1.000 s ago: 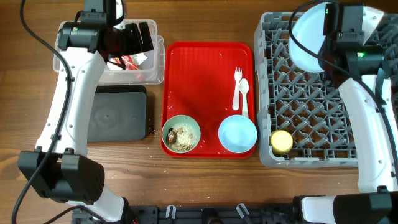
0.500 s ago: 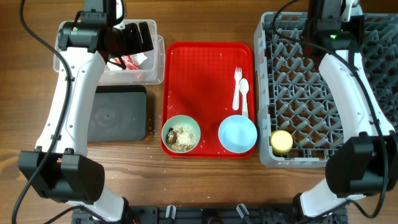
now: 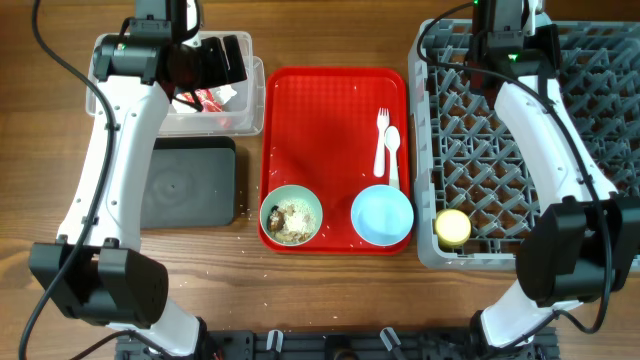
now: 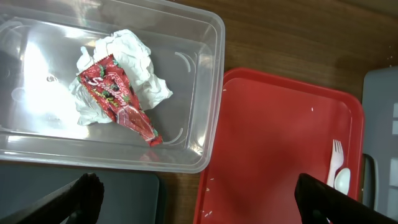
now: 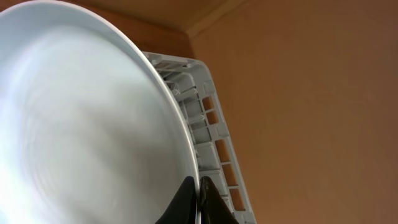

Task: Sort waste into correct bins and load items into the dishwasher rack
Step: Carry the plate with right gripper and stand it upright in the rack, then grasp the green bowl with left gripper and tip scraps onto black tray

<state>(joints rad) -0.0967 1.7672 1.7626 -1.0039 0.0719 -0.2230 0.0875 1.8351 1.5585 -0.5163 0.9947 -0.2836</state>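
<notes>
My right gripper (image 5: 199,193) is shut on the rim of the pale blue plate (image 5: 81,124), held on edge beside the grey dishwasher rack (image 5: 205,124) at its far edge (image 3: 500,180). The plate barely shows in the overhead view. A yellow cup (image 3: 452,227) stands in the rack's front left corner. My left gripper (image 4: 196,199) is open and empty over the clear tub (image 4: 205,81), which holds the white napkin (image 4: 134,59) and the red wrapper (image 4: 118,99). On the red tray (image 3: 330,140) are the green bowl (image 3: 292,215) with rice and scraps, the light blue bowl (image 3: 382,215), the fork (image 3: 381,140) and the spoon (image 3: 392,150).
The black tray (image 3: 190,185) lies on the wooden table in front of the clear tub (image 3: 245,105), left of the red tray. A few rice grains lie on the red tray (image 4: 273,137) and on the table near its front edge.
My right arm has swung left along the rack's far edge with the plate. The plate, seen from overhead before, is now mostly hidden in that view. The left arm has not moved.
</notes>
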